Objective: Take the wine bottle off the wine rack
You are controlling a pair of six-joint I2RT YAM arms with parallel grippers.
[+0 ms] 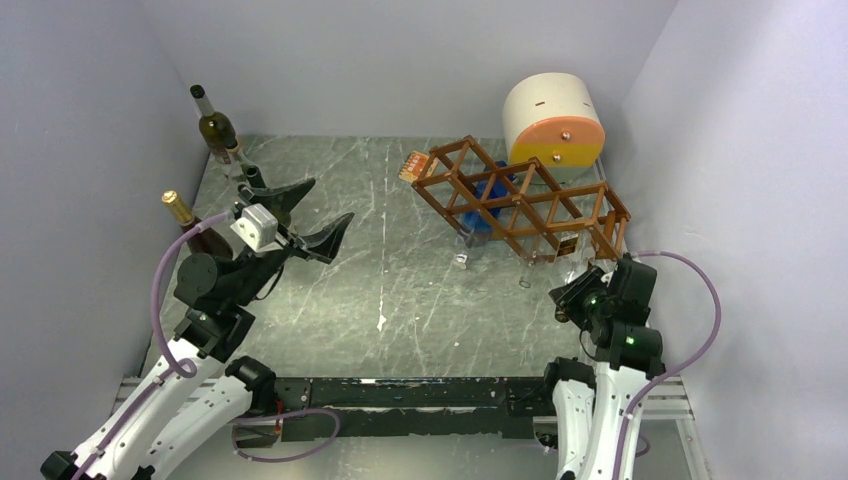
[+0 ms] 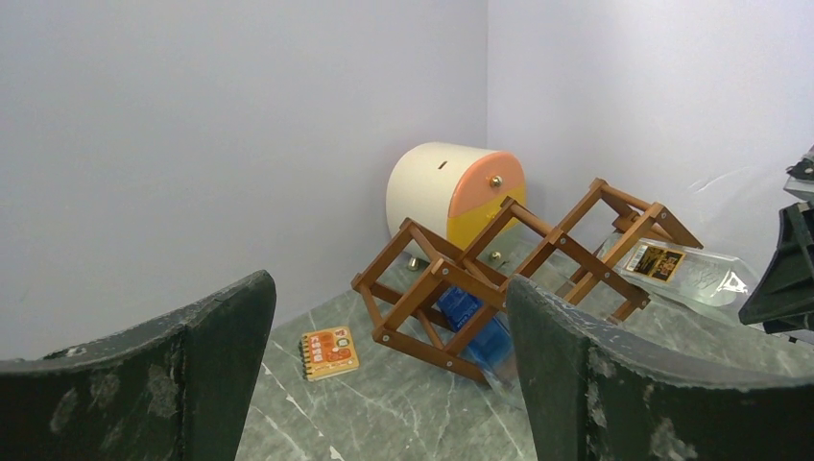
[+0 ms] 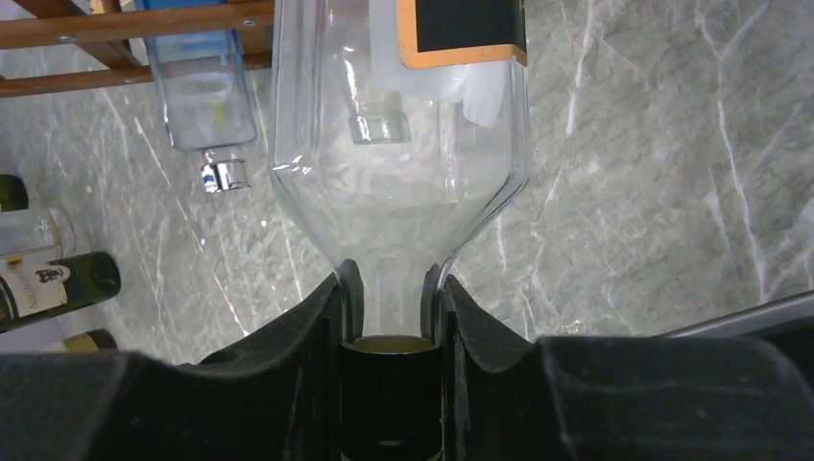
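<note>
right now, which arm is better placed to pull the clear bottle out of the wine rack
Right: the right tool is shut on the neck of the clear bottle at the wine rack. The left tool hangs open, holding nothing, over by the standing bottles.

A robotics lab test cell: bare pale walls [image 1: 400, 60] beyond the jaws of the left gripper [image 1: 327, 205] box in a marbled table [image 1: 400, 290].

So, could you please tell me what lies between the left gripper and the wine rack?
Only bare tabletop separates left gripper and wine rack, as the top view shows.
</note>
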